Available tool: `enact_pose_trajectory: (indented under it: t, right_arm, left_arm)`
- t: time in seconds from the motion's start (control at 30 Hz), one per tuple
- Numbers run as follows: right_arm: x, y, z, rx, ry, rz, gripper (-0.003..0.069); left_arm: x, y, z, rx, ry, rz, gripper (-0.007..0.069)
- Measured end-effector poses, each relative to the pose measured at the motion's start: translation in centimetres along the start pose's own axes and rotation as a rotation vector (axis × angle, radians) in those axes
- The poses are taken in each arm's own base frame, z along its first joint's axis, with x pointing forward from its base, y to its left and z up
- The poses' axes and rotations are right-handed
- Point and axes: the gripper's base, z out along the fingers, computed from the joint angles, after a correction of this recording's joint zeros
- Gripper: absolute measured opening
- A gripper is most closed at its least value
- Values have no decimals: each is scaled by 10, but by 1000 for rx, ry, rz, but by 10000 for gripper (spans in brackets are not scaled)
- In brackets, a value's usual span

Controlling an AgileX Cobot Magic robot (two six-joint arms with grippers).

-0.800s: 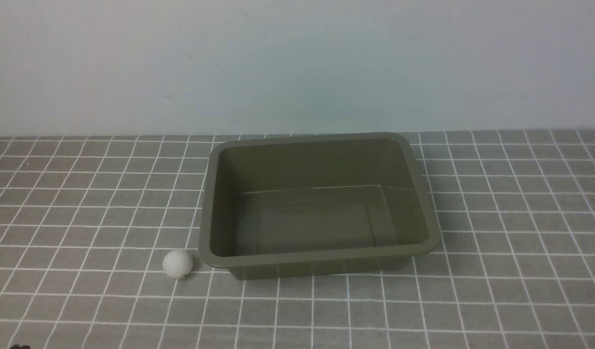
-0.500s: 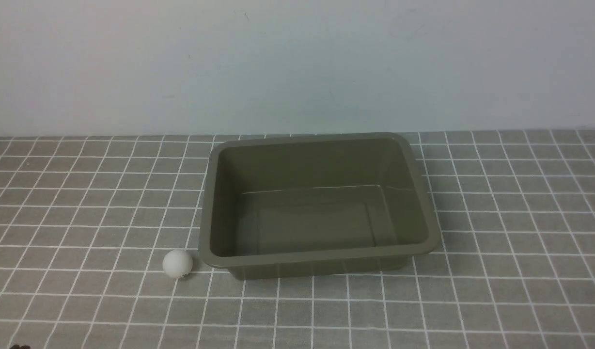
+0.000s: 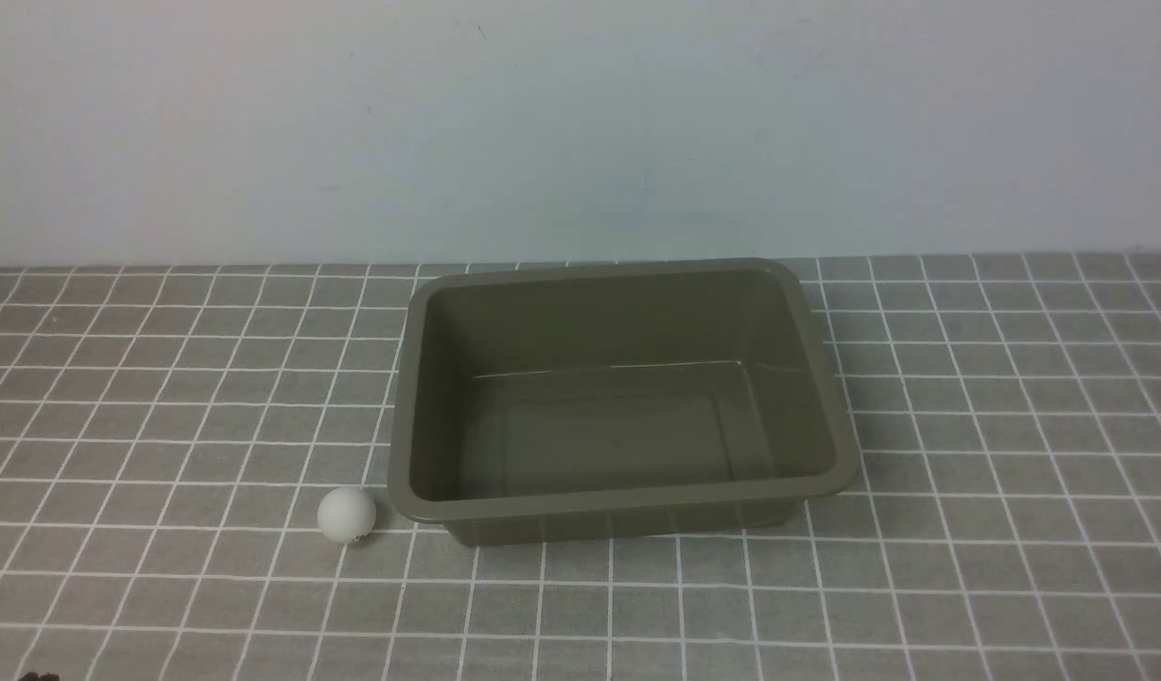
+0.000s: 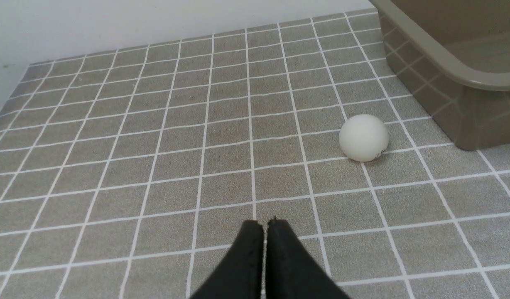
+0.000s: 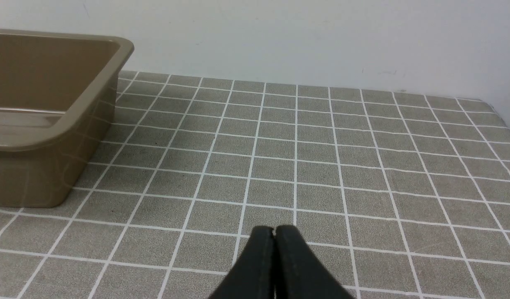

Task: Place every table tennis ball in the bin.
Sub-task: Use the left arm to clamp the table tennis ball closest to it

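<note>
The white ball (image 3: 346, 515) rests on the gridded surface (image 3: 968, 567) just beside the near left corner of the green bin (image 3: 628, 498), outside it. The left tool (image 4: 265, 224) has its fingers pressed together on nothing, near the ball. The right tool (image 5: 274, 229), also pressed together and empty, is on the bin's other side.

One table tennis ball (image 3: 346, 515) on the count, a single white one, just beside the near left corner of the bin (image 3: 628, 501). And that's one bin, olive green, the only tub out there. Grippers, two: the left gripper (image 4: 265, 224) on the ball's side of the bin, the right gripper (image 5: 274, 228) off the bin's other side, each showing two black fingers. One grey checked cloth (image 3: 164, 378) under the bin, and one pale wall (image 3: 580, 123) behind the bin.
</note>
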Motion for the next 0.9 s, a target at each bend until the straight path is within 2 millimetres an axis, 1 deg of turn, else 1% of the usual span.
enact_pose_trajectory:
  t: [0.27, 0.3, 0.37, 0.4, 0.43, 0.47, 0.57, 0.63, 0.67, 0.7, 0.73, 0.77, 0.83, 0.87, 0.9]
  right_arm:
    - [0, 0, 0, 0, 0, 0, -9]
    - [0, 0, 0, 0, 0, 0, -9]
    - [0, 0, 0, 0, 0, 0, -9]
    - [0, 0, 0, 0, 0, 0, -9]
    - [0, 0, 0, 0, 0, 0, -9]
    - [0, 0, 0, 0, 0, 0, -9]
    - [0, 0, 0, 0, 0, 0, -9]
    - [0, 0, 0, 0, 0, 0, -9]
    - [0, 0, 0, 0, 0, 0, -9]
    - [0, 0, 0, 0, 0, 0, -9]
    - [0, 0, 0, 0, 0, 0, -9]
    - [0, 0, 0, 0, 0, 0, -9]
    - [0, 0, 0, 0, 0, 0, -9]
    - [0, 0, 0, 0, 0, 0, -9]
    - [0, 0, 0, 0, 0, 0, -9]
  left_arm:
    - [-2, 0, 0, 1, -26, -17, -5]
    - [-4, 0, 0, 5, -51, -54, -5]
    - [-12, -1, -1, 23, -137, -191, -5]
    - [-20, 0, -2, 44, -229, -354, -5]
    - [-24, 1, -3, 52, -273, -427, -5]
    - [-28, 2, -4, 53, -322, -475, -5]
    - [-45, 11, -13, 41, -543, -632, -5]
    - [-57, 13, -19, 59, -591, -692, -5]
    - [-60, 13, -20, 66, -588, -703, -5]
    - [-69, 12, -23, 84, -558, -709, -5]
    - [-83, 9, -25, 107, -491, -695, -5]
    - [-90, 8, -23, 108, -448, -682, -5]
    - [-106, 2, -12, 126, -226, -611, -5]
    - [-108, 1, -11, 127, -203, -604, -5]
    - [-119, -3, 1, 141, -27, -553, -5]
